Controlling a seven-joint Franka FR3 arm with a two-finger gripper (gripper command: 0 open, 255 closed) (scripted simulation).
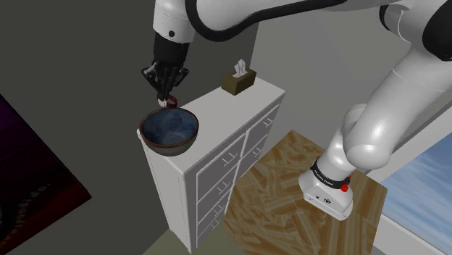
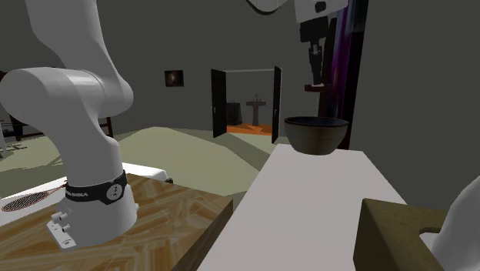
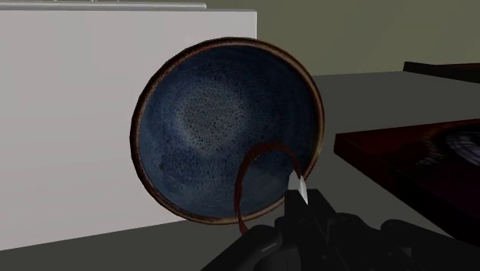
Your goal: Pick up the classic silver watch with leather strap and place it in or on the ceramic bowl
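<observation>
Watch (image 3: 248, 178): a thin dark red-brown strap bent into an open loop, with a small silver-white piece at the end by the fingertips. The dial cannot be made out. The claw (image 3: 301, 206) has it pinched, fingers narrow on the strap. The loop hangs in front of the bowl (image 3: 227, 127), whose inside is speckled blue with a brown rim.

Shoulder view, left to right:
- The bowl (image 1: 169, 130) sits on the left end of the white dresser (image 1: 217, 166).
- The claw (image 1: 168, 93) points straight down over the bowl's far rim, and the watch (image 1: 172, 101) is a small dark loop under its tips.
- The tissue box (image 1: 239, 80) stands at the dresser's far right end.
- The arm rises from the wood-topped stand (image 1: 282, 181) at right, arches across the top and drops to the wrist.

Second exterior view, left to right:
- The arm base (image 2: 85, 192) is near left.
- An open doorway (image 2: 246, 104) is far back.
- The bowl (image 2: 315, 132) looks dark from the side, at the far end of the dresser top.
- The claw (image 2: 314, 69) is vertical above the bowl.
- The tissue box (image 2: 400, 235) is near right.

From this side the watch (image 2: 314, 87) hangs clear above the rim, not resting in the bowl. The wrist view shows the glaze and the strap's shape.
</observation>
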